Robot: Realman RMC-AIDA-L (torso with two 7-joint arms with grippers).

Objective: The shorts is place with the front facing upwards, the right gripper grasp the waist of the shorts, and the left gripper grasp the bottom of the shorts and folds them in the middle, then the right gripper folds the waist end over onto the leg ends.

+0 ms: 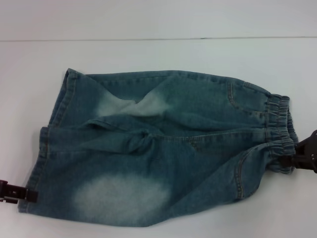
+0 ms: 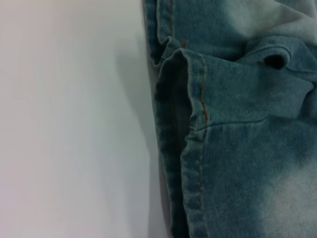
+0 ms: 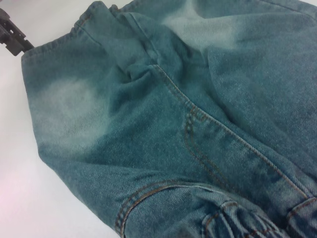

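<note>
Head view: 1 shorts [image 1: 163, 148], 2 grippers; left gripper [image 1: 30, 196] at hem, right gripper [image 1: 297, 151] at waistband, grips unclear

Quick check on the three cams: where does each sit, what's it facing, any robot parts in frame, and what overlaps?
Head: on the robot's head, looks forward and down at the shorts; left gripper at the leg hem, right gripper at the waist.
Left wrist: close on the bottom of the shorts; no robot parts show.
Right wrist: looks along the shorts from the waist of the shorts; left gripper far off.
Shared: the faded patch.
</note>
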